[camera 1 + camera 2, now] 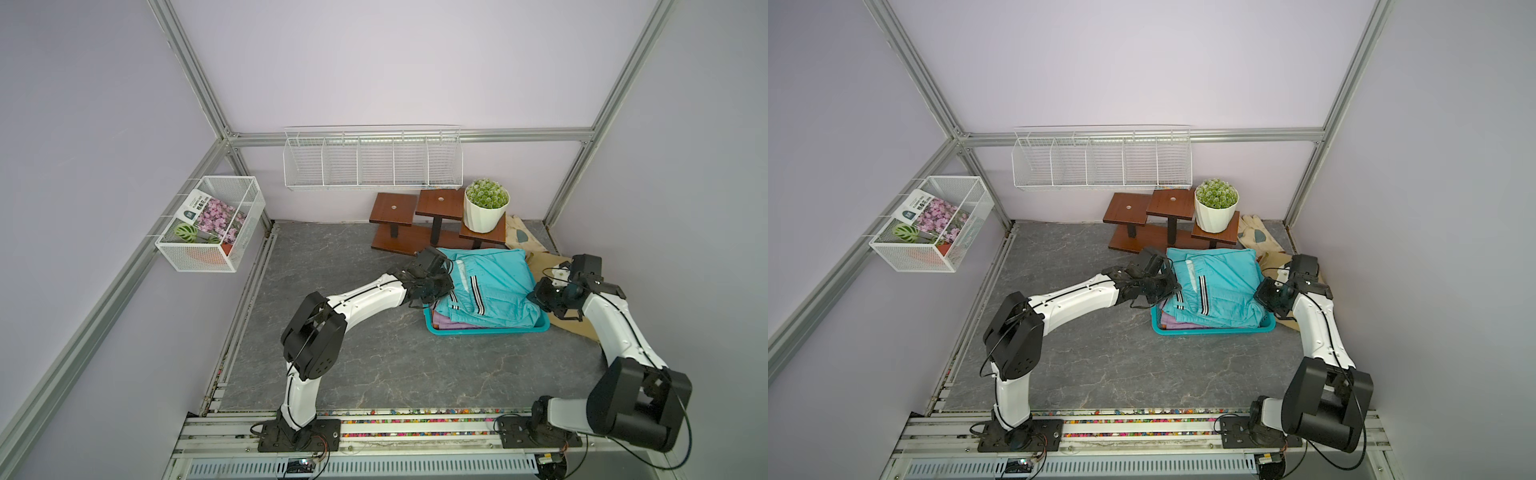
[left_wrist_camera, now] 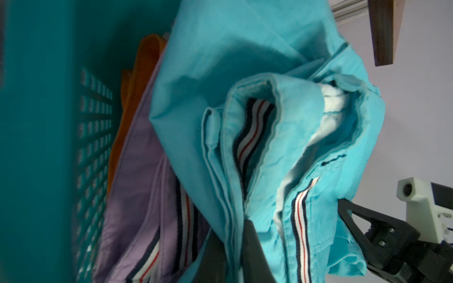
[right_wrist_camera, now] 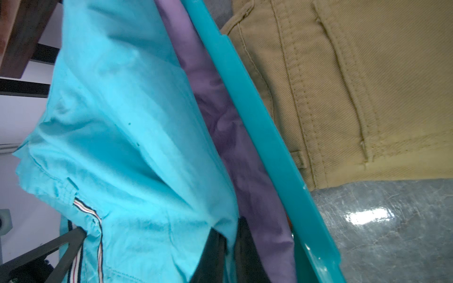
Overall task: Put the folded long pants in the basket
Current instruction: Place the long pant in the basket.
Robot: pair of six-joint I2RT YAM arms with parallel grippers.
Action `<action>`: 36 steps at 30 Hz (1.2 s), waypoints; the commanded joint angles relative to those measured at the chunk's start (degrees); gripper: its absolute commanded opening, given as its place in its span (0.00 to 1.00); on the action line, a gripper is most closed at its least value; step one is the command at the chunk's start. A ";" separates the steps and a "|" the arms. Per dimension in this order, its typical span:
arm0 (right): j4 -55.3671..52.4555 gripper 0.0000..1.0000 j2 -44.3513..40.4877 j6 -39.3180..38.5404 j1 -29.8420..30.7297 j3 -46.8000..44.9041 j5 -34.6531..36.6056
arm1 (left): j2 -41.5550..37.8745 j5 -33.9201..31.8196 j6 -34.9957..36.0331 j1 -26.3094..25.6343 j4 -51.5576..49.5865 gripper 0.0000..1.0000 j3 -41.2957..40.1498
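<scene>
While the left gripper (image 1: 444, 290) and right gripper (image 1: 537, 297) are each clamping an edge of the teal pants (image 1: 496, 284), the bundle is lying atop the basket (image 1: 490, 331).
It is resting on lilac pants (image 1: 446, 322) and orange pants (image 2: 144, 73) inside the basket, and khaki pants (image 3: 355, 85) are waiting just outside it. Probable risk: the thin edge grips are pulling the folds loose, so an uneven release could leave cloth overhanging the rim.

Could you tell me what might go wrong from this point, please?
1. The teal pants, pinched at opposite edges by the left fingers and right fingers, show loose, fanned layers, so the fold may come undone.
2. They cover the far rim of the basket and may drape over it.
3. The khaki pants lie beside the basket under the right arm, which could drag them.
</scene>
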 commanded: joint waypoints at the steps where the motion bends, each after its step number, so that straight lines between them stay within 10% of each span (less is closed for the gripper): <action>1: -0.07 0.00 1.68 -1.21 -2.17 -0.92 12.20 | -1.86 -7.44 -0.60 1.30 -5.81 0.00 -2.26; 14: 3.86 0.00 7.69 2.34 5.90 -5.50 16.50 | 5.01 -11.37 -5.43 1.88 -15.95 0.00 -0.23; 21: 8.27 0.00 6.25 8.91 21.22 -11.09 24.25 | -4.61 -14.92 -5.82 5.16 -13.63 0.00 -13.59; 36: 9.81 0.00 23.33 21.35 53.42 0.21 35.40 | -26.53 -8.72 8.57 34.70 -11.07 0.00 -40.20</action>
